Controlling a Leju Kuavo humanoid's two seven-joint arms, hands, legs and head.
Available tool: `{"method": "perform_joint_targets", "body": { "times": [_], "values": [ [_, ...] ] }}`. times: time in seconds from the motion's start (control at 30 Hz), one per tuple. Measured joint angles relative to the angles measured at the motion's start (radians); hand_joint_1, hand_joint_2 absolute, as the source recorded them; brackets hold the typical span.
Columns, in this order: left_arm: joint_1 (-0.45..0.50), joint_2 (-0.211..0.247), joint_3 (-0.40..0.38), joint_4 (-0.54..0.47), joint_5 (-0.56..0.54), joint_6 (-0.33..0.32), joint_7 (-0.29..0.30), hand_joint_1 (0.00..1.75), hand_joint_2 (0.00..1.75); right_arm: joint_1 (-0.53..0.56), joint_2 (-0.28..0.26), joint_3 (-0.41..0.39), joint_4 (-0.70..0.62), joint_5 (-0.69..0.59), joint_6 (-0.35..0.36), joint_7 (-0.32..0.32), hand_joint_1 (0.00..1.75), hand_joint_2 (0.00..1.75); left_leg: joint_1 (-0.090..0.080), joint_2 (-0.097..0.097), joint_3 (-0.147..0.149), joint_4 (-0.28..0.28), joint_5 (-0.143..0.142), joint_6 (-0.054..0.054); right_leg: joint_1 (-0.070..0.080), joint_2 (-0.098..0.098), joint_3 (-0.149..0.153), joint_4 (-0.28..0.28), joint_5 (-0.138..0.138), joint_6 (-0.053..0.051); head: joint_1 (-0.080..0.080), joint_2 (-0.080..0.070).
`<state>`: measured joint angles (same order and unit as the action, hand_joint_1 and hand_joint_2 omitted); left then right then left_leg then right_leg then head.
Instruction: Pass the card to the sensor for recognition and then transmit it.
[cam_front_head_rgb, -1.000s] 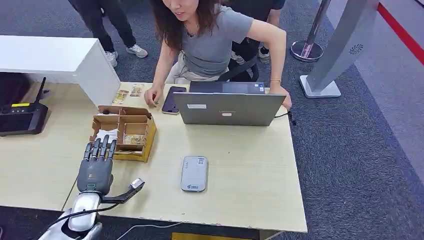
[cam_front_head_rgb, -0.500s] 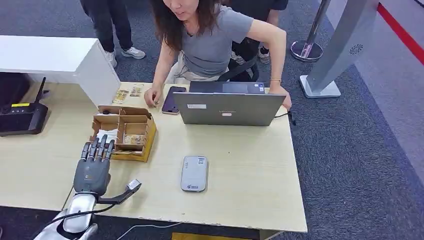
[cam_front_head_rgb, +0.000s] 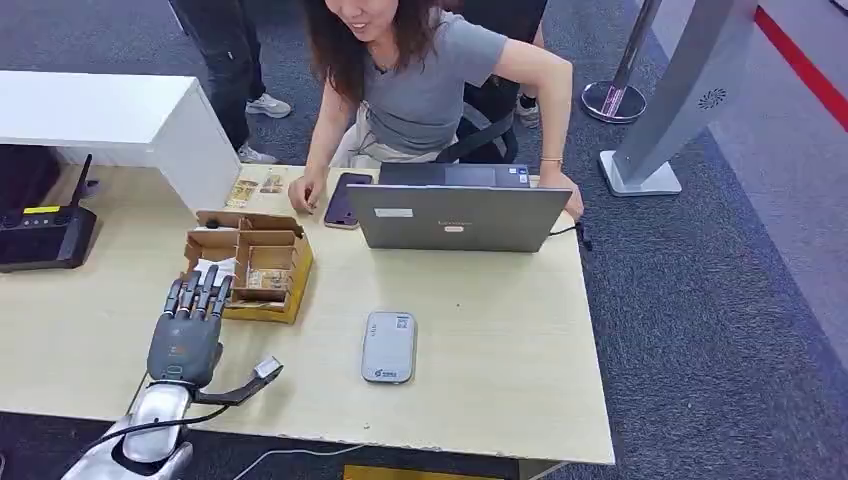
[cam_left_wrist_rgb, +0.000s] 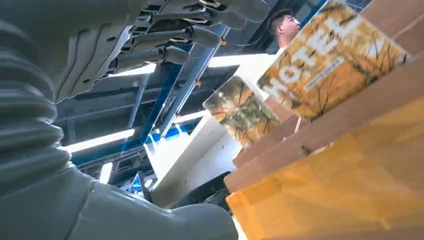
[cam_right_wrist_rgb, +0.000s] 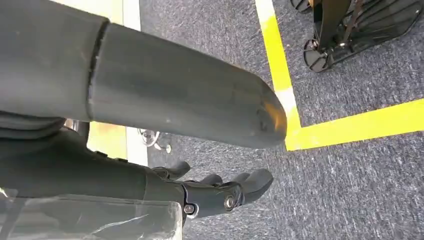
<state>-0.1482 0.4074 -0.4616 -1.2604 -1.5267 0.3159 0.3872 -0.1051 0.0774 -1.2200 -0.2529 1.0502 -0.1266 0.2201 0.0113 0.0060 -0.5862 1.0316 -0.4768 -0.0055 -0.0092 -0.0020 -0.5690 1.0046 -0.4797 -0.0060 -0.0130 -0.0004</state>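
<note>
My left hand (cam_front_head_rgb: 186, 335) is held open above the table, fingers straight, thumb stuck out to the side, tips at the near left corner of a cardboard box (cam_front_head_rgb: 296, 283). Yellow patterned cards (cam_front_head_rgb: 263, 280) stand in the box's compartments. In the left wrist view the fingers (cam_left_wrist_rgb: 175, 35) hover beside a card marked HOTEL (cam_left_wrist_rgb: 325, 60) and a second card (cam_left_wrist_rgb: 240, 107) behind the box wall. The grey card sensor (cam_front_head_rgb: 388, 346) lies flat to the right of the hand. My right hand (cam_right_wrist_rgb: 220, 192) hangs over grey carpet, holding nothing.
A person leans over the far edge with one hand by a phone (cam_front_head_rgb: 345, 198) and the other behind an open laptop (cam_front_head_rgb: 455, 215). Two more cards (cam_front_head_rgb: 255, 187) lie near a white cabinet (cam_front_head_rgb: 120, 120). A black device (cam_front_head_rgb: 45, 235) sits at the far left.
My left hand has barely moved. A person standing behind the table has stepped to the right.
</note>
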Motion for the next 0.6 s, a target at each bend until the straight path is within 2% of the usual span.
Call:
{"method": "perform_joint_targets", "body": {
  "times": [0.6],
  "values": [
    [-0.031, -0.032, 0.004, 0.024, 0.000, 0.018, -0.035, 0.00, 1.75, 0.000, -0.007, 0.002, 0.000, 0.002, 0.001, -0.002, 0.00, 0.00, 0.000, 0.000, 0.000, 0.000, 0.000, 0.000, 0.000, 0.000, 0.000, 0.000, 0.000, 0.000, 0.000, 0.000]
  ]
}}
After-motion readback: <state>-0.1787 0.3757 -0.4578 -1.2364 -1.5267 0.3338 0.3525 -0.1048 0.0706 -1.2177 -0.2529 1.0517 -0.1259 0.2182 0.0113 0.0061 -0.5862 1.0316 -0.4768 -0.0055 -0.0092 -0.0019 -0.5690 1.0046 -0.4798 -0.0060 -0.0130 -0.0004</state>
